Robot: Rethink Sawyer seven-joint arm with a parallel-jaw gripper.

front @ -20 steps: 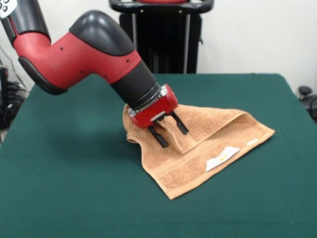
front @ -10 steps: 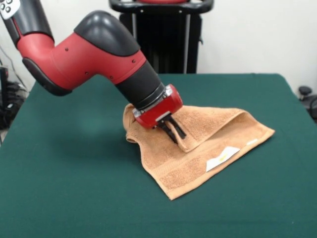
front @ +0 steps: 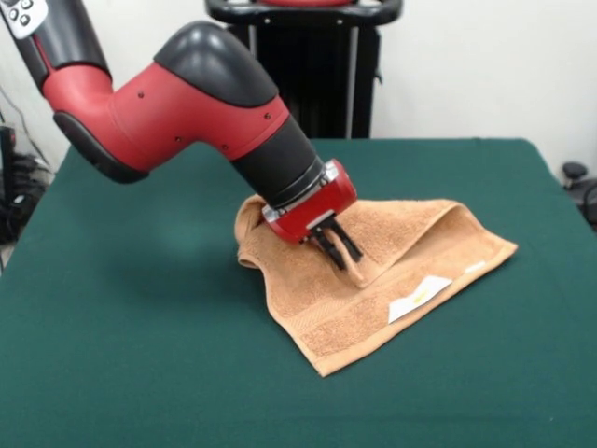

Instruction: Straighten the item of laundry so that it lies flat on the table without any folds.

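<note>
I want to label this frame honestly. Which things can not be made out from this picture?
Front view, the only one:
- The towel's fold between the fingertips of the gripper: they partly cover it, so how much cloth they pinch is unclear.
- The part of the towel behind the arm.
- The writing on the white label: too small.
- The table's near corners: cut off by the picture's edges.

No words, numbers or brand marks can be read anywhere. The small white sewn-on label (front: 419, 297) on the orange-brown terry towel (front: 373, 280), near its right front edge, carries only a faint yellowish mark too small to make out. The red and black arm (front: 187, 103) shows no legible lettering.
</note>
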